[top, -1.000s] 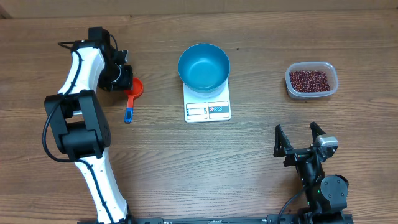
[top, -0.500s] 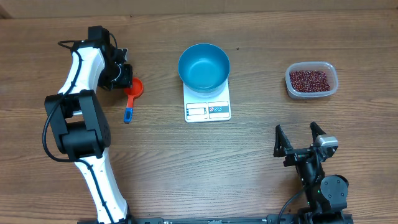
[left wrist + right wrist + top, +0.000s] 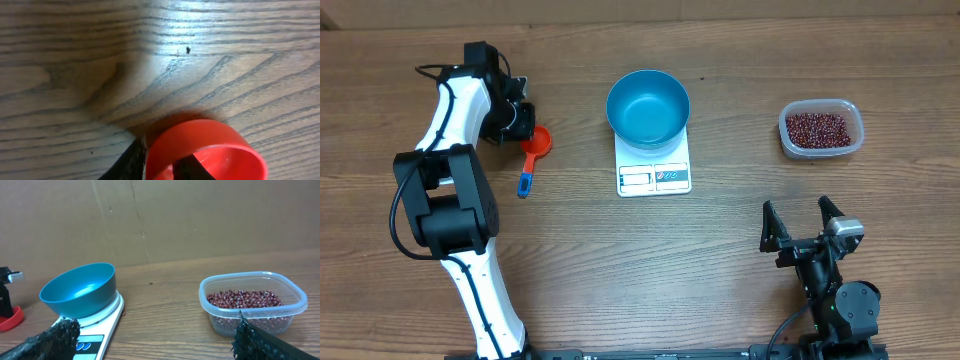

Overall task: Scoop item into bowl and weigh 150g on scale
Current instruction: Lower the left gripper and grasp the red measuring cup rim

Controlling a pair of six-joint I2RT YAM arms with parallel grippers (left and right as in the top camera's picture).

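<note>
We are only at the start: the blue bowl stands empty on the scale, the beans lie in the clear tub far right, our left gripper seems to pinch the red scoop by its rim, and the right gripper stands wide open.

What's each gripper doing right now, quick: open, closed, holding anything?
Left gripper: straddles the rim of the red scoop; whether it grips it cannot be told.
Right gripper: open, holding nothing.
</note>
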